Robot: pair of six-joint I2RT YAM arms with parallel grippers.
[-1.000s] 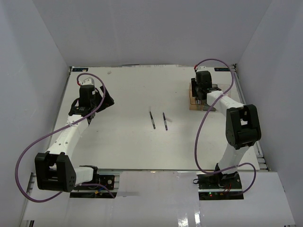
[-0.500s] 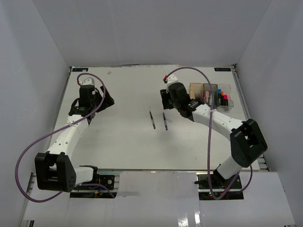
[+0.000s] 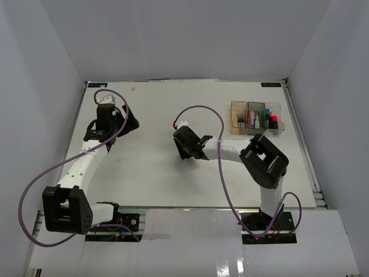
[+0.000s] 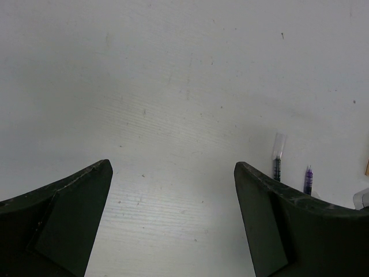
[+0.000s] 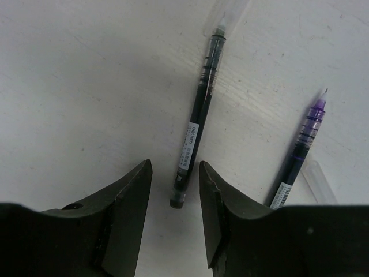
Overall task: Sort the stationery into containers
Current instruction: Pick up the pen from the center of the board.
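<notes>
My right claw (image 5: pixel 174 166) stands narrowly open astride the tail of the black pen (image 5: pixel 196 124), which lies flat on the desk (image 5: pixel 75 86). The pen looks light, stiff and slick; I judge mid-barrel the safer hold.

Overhead camera looks down; both low wrist cameras share the dark pen (image 5: pixel 195 133).

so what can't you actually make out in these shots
Right wrist view: the purple pen has its lower end behind the right fingers; the dark pen shows whole.
Left wrist view: both pens' lower ends sit behind the left fingers.
Top view: both pens are hidden under the right arm.
Top view: items in the bins are too small to count.
</notes>
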